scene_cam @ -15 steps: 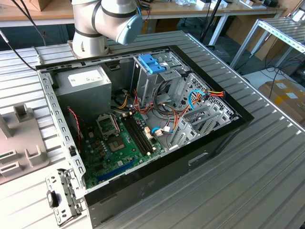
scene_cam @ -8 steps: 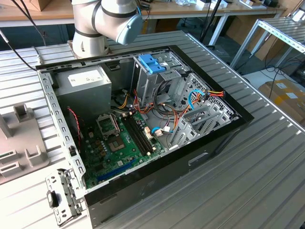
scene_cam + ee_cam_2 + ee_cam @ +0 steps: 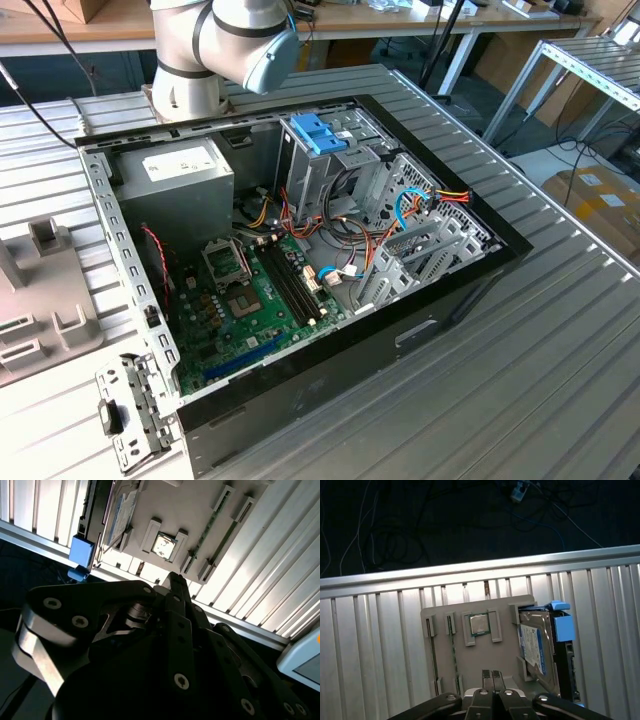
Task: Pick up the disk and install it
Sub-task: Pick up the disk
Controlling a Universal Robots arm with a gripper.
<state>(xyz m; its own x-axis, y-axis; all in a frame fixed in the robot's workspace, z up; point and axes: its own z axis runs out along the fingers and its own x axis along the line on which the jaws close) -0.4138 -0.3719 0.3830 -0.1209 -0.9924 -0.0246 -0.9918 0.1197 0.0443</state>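
The gripper (image 3: 492, 676), fingertips pressed together and empty, hangs above a grey tray (image 3: 475, 656) on the ribbed table (image 3: 375, 645). A chip (image 3: 479, 624) sits in one tray slot. The disk (image 3: 536, 645), blue-railed, lies along the tray's edge. Cables (image 3: 370, 535) trail over the dark floor beyond.

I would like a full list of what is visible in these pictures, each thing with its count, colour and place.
disk: one, grey metal with light-blue rails, in a slot at one end of the tray
tray: one, grey, on the table
processor chip: one, silver, in a tray pocket
computer case: one, black, open, on the table
motherboard: one, green, inside the case
power supply: one, grey, inside the case
bracket: one, bright blue, on the drive cage in the case
table: one, ribbed silver, under everything
arm: one, grey with light-blue caps, at the case's far side in the exterior view
gripper: one, black, shut, empty, above the tray
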